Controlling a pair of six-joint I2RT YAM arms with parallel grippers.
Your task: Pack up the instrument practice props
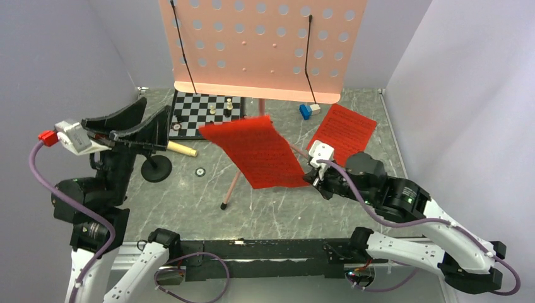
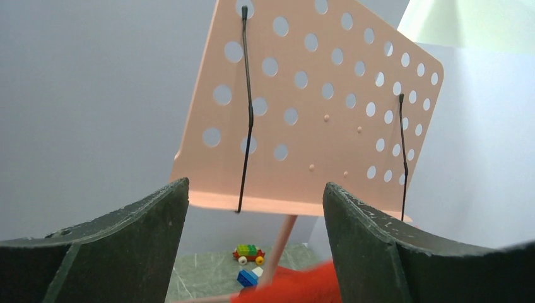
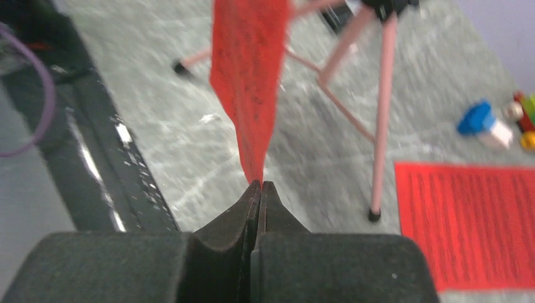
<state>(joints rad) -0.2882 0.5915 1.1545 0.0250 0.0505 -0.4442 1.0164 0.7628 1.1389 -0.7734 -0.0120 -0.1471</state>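
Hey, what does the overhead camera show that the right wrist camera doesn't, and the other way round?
Only the top view: the chessboard, the microphone stand's black round base and the music stand's pink perforated desk. Only the right wrist view: coloured toy pieces at the frame edge. Both: the right gripper with fingers pressed shut on the corner of the lifted red page, the second red page flat on the table, the pink tripod legs and a blue brick.
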